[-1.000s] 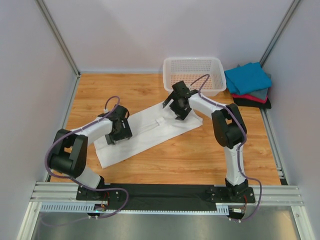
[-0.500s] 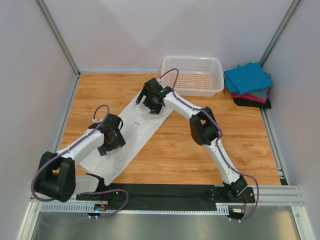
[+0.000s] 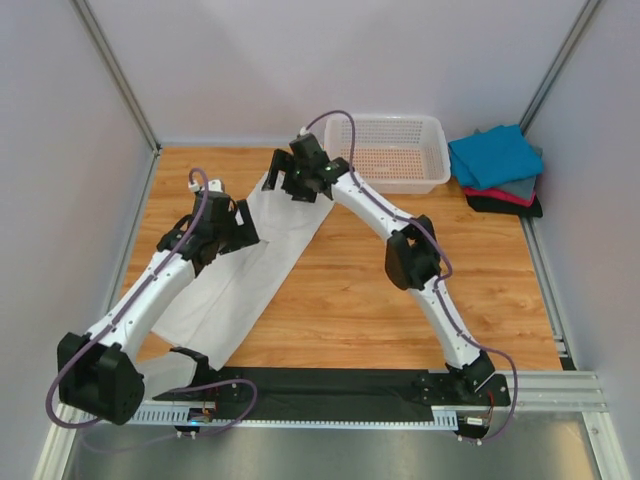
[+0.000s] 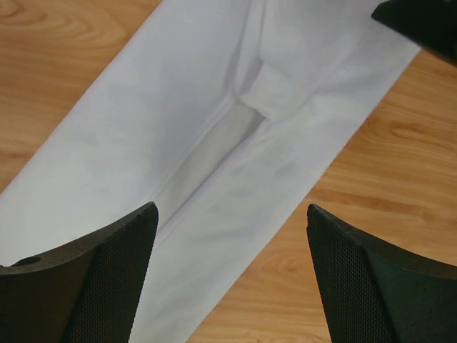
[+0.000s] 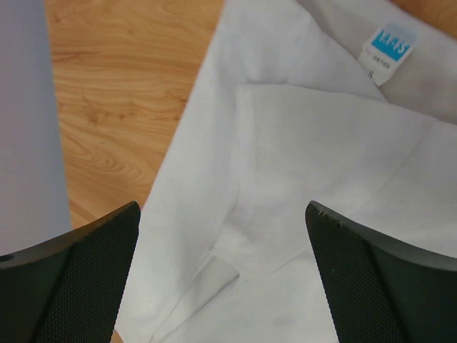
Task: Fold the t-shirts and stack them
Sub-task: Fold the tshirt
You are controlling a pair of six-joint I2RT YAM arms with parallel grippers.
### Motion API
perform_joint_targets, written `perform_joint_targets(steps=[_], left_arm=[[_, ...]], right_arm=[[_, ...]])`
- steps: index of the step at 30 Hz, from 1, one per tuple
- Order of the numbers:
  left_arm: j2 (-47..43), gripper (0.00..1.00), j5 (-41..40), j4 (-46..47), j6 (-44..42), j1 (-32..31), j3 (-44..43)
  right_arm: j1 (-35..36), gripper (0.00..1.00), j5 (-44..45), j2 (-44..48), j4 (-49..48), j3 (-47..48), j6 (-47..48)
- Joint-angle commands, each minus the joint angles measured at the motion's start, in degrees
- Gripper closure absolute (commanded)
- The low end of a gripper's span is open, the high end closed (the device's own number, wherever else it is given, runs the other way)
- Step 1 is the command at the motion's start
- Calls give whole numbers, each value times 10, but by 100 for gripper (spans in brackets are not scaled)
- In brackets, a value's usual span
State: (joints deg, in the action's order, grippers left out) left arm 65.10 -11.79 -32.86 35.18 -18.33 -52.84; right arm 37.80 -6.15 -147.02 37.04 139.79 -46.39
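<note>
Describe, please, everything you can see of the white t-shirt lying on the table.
The white t-shirt is soft, thin cloth, folded lengthwise into a long narrow strip, its sides turned in to meet along the middle. It lies flat on the wooden table, diagonally from far middle to near left. A small blue neck label shows at its far end. The left hand and right hand hang open above it, gripping nothing.

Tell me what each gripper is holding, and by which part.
Nothing is held. The left gripper and right gripper are both open, fingers spread wide over the white t-shirt, pinching no cloth.
</note>
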Motion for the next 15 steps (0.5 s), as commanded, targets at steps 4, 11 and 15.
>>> perform_joint_targets(steps=[4,11,15], left_arm=[[151,9,101,125,-134,-1,-114],[382,10,186,73,-286,-5,-332],[462,10,193,37,-339,-14,-403]], right_arm=[[-40,0,46,289,-13,-56,113],[-90,0,163,509,-4,-302,153],[-183,0,110,601,23,-406,113]])
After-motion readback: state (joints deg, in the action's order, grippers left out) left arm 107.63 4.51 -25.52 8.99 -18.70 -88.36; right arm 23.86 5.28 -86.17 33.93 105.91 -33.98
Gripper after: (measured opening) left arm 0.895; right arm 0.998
